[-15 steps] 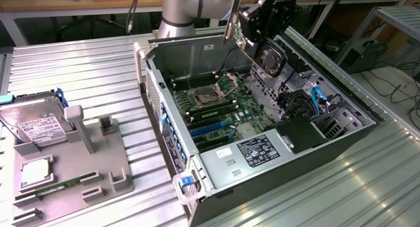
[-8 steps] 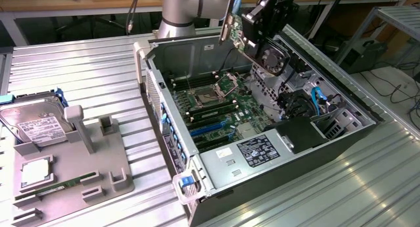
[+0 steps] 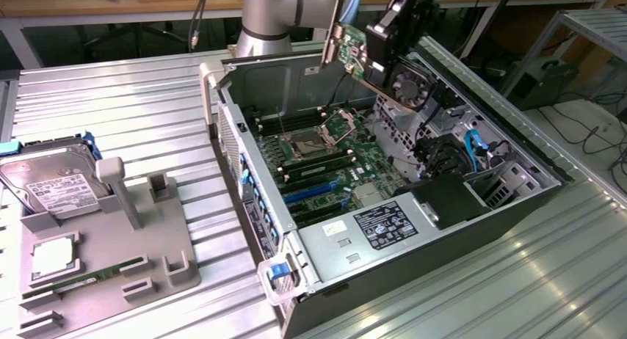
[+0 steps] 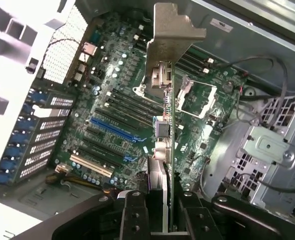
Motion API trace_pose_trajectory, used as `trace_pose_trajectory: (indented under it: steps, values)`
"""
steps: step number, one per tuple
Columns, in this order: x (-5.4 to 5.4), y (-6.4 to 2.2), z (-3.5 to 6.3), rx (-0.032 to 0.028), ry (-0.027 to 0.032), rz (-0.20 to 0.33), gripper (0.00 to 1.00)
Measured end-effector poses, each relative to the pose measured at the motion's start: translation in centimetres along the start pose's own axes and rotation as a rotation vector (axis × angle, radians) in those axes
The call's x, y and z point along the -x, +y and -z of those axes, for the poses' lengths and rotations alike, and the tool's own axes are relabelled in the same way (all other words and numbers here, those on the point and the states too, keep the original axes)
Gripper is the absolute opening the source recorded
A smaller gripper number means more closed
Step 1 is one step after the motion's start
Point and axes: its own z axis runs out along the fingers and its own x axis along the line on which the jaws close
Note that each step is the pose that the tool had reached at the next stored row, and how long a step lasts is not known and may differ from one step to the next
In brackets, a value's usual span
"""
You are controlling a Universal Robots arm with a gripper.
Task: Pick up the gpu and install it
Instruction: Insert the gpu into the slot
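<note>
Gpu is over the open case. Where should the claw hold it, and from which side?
Take the gpu by its long edge away from the motherboard, pinched across its flat faces from above, as the claw grips it. The card is thin and hangs edge-on; that likely keeps the bracket and slot-facing edge free.
</note>
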Motion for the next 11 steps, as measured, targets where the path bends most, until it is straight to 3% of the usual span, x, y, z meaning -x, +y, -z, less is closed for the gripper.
trace_pose_trajectory:
  steps: [11]
  values:
    - [0.0, 0.0, -0.01, 0.002, 0.0043, 0.222, 0.28]
